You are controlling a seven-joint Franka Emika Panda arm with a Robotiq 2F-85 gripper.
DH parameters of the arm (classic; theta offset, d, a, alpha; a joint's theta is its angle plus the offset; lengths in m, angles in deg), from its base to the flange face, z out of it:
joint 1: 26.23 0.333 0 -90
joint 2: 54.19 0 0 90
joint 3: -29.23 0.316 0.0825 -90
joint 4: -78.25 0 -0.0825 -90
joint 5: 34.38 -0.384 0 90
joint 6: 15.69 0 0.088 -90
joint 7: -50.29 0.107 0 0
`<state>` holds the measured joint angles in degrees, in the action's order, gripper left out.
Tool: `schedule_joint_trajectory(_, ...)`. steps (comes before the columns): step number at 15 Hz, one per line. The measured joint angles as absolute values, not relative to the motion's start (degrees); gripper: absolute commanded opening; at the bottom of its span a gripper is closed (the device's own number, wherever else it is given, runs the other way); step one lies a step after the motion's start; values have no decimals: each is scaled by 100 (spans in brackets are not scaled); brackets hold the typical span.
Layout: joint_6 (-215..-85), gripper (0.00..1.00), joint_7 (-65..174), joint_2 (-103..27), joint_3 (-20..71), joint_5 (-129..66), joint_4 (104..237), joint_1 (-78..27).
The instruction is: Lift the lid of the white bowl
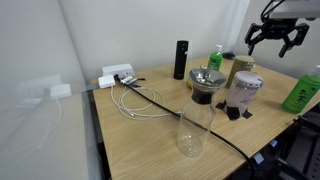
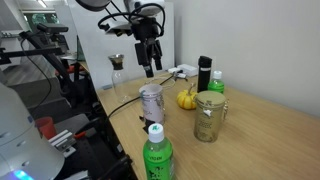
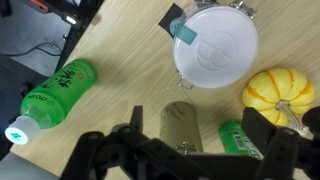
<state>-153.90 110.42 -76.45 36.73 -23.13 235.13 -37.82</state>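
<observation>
Jaws spread wide and empty, the gripper [image 2: 148, 62] hangs above the bench [image 2: 262, 142], clear of the white bowl [image 2: 151, 108]. The lid [image 3: 215, 48] sits on it, beside the squash [image 3: 278, 95]. Best to centre over that cap, drop straight, pinch the rim lightly. The bowl's contents are hidden; 1 glass carafe [image 1: 193, 130] looks empty.

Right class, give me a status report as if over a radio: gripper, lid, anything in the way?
Gripper open, empty, raised well clear. Lid on white container, untouched. Nothing over the lid; pumpkin and jar stand nearby.
</observation>
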Motion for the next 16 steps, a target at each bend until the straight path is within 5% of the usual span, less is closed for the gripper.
schedule_joint_trajectory(16,-15018,100,10570,-7114,2760,-4538,23311,-3597)
